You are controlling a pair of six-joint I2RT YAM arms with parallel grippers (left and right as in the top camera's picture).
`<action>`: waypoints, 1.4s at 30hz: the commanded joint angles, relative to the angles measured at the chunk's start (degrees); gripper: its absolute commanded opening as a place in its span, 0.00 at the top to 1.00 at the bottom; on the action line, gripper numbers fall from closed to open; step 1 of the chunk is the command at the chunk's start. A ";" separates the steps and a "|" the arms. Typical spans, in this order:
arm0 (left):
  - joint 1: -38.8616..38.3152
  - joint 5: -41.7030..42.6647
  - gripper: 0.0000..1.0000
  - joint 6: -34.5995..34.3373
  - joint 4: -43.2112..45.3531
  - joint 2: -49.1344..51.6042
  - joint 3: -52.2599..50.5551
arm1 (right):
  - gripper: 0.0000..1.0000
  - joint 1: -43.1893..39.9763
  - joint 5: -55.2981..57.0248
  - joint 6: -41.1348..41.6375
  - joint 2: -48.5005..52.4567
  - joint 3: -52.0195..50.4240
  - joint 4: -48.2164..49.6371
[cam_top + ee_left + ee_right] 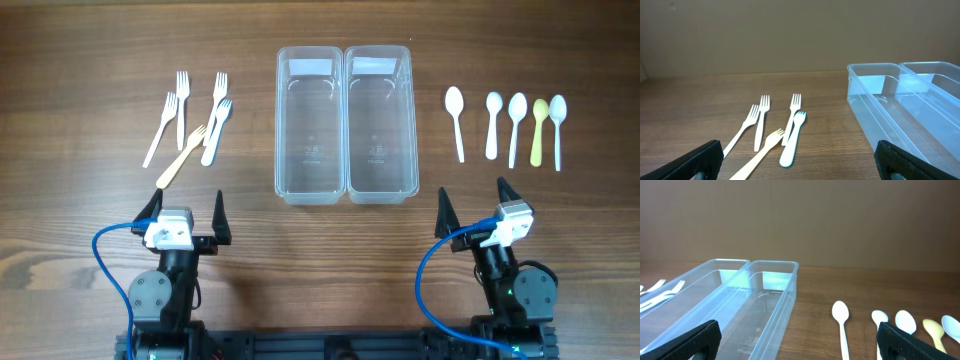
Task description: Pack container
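Two clear plastic containers stand side by side at the table's middle, the left one and the right one, both empty. Several forks lie to their left, white ones and one cream fork. Several spoons lie to their right, white ones and one yellow spoon. My left gripper is open and empty, just short of the forks. My right gripper is open and empty, short of the spoons.
The left container shows at the right of the left wrist view, and both containers fill the left of the right wrist view. Blue cables loop beside both arm bases at the front edge.
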 commanded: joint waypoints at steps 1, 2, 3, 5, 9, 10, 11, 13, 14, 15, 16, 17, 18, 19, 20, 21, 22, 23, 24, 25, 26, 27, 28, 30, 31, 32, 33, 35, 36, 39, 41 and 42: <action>0.42 0.68 0.00 1.29 0.04 -0.46 -0.55 | 0.00 -0.02 -0.92 -0.28 -0.72 -0.09 0.26; 0.42 0.68 0.00 1.29 0.04 -0.46 -0.55 | 0.00 -0.02 -0.92 -0.31 -0.72 -0.09 0.26; 0.42 0.68 0.00 1.29 0.04 -0.46 -0.55 | 0.00 -0.02 -0.92 -0.28 -0.72 -0.09 0.26; 0.42 0.68 0.00 1.29 0.04 -0.46 -0.55 | 0.00 -0.02 -0.92 -0.28 -0.72 -0.09 0.26; 0.42 0.68 0.00 1.29 0.04 -0.46 -0.55 | 0.00 -0.02 -0.92 -0.28 -0.72 -0.09 0.26; 0.42 0.68 0.00 1.29 0.04 -0.46 -0.55 | 0.00 -0.02 -0.92 -0.28 -0.72 -0.09 0.26; 0.42 0.68 0.00 1.29 0.04 -0.46 -0.55 | 0.00 -0.02 -0.92 -0.28 -0.72 -0.09 0.26; 0.42 0.70 0.00 1.29 0.04 -0.46 -0.55 | 0.00 -0.02 -0.92 -0.26 -0.72 -0.09 0.26; 0.42 0.68 0.00 1.29 0.04 -0.46 -0.55 | 0.00 -0.02 -0.92 -0.28 -0.72 -0.09 0.26; 0.42 0.68 0.00 1.29 0.04 -0.46 -0.55 | 0.00 -0.02 -0.92 -0.28 -0.72 -0.09 0.26; 0.42 0.68 0.00 1.29 0.04 -0.46 -0.55 | 0.00 -0.02 -0.92 -0.31 -0.72 -0.09 0.26; 0.42 0.68 0.00 1.29 0.04 -0.46 -0.55 | 0.00 -0.02 -0.92 -0.28 -0.72 -0.09 0.26; 0.42 0.68 0.00 1.31 0.04 -0.46 -0.55 | 0.00 -0.02 -0.92 -0.28 -0.72 -0.09 0.26; 0.42 0.68 0.00 1.29 0.04 -0.46 -0.55 | 0.00 -0.02 -0.92 -0.28 -0.72 -0.09 0.26; 0.42 0.68 0.00 1.29 0.04 -0.46 -0.55 | 0.00 -0.02 -0.92 -0.28 -0.72 -0.09 0.26; 0.42 0.68 0.00 1.29 0.04 -0.46 -0.55 | 0.00 -0.02 -0.92 -0.28 -0.72 -0.09 0.26; 0.42 0.68 0.00 1.29 0.04 -0.46 -0.55 | 0.00 -0.02 -0.92 -0.28 -0.72 -0.09 0.26; 0.42 0.68 0.00 1.29 0.04 -0.46 -0.55 | 0.00 -0.02 -0.92 -0.31 -0.72 -0.09 0.26; 0.42 0.68 0.00 1.29 0.04 -0.46 -0.55 | 0.00 -0.02 -0.92 -0.28 -0.72 -0.09 0.26; 0.42 0.68 0.00 1.29 0.04 -0.46 -0.55 | 0.00 -0.02 -0.92 -0.28 -0.72 -0.09 0.26; 0.42 0.68 0.00 1.29 0.04 -0.46 -0.55 | 0.00 -0.02 -0.92 -0.31 -0.72 -0.09 0.26; 0.42 0.68 0.00 1.29 0.04 -0.46 -0.55 | 0.00 -0.02 -0.92 -0.31 -0.72 -0.09 0.26; 0.42 0.68 0.00 1.29 0.04 -0.46 -0.55 | 0.00 -0.02 -0.50 -0.57 -0.72 -0.09 0.26; 0.42 0.68 0.00 1.31 0.04 -0.46 -0.55 | 0.00 -0.02 1.31 -1.84 -0.72 -0.09 0.13; 0.42 0.68 0.00 1.29 0.04 -0.46 -0.55 | 0.00 -0.02 1.29 -1.86 -0.72 -0.09 0.09; 0.42 0.68 0.00 1.29 0.04 -0.46 -0.55 | 0.00 -0.02 1.27 -1.79 -0.72 -0.09 0.09; 0.42 0.68 0.00 1.29 0.04 -0.46 -0.55 | 0.00 -0.02 1.27 -1.81 -0.72 -0.09 0.20; 0.42 0.68 0.00 1.29 0.04 -0.46 -0.55 | 0.00 -0.02 2.08 -1.81 -0.72 -0.09 1.01; 0.42 0.68 0.00 1.29 0.04 -0.46 -0.55 | 0.00 -0.02 2.12 -1.46 -0.72 -0.09 1.46; 0.42 0.68 0.00 1.29 0.04 -0.46 -0.55 | 0.00 -0.02 2.14 4.72 -0.72 0.15 5.11; 0.42 0.68 0.00 1.29 0.04 -0.46 -0.55 | 0.00 -0.02 2.19 4.76 -0.55 1.68 6.19; 0.42 0.68 0.00 1.29 0.04 -0.46 -0.55 | 0.00 -0.02 2.47 4.63 -0.20 2.60 6.40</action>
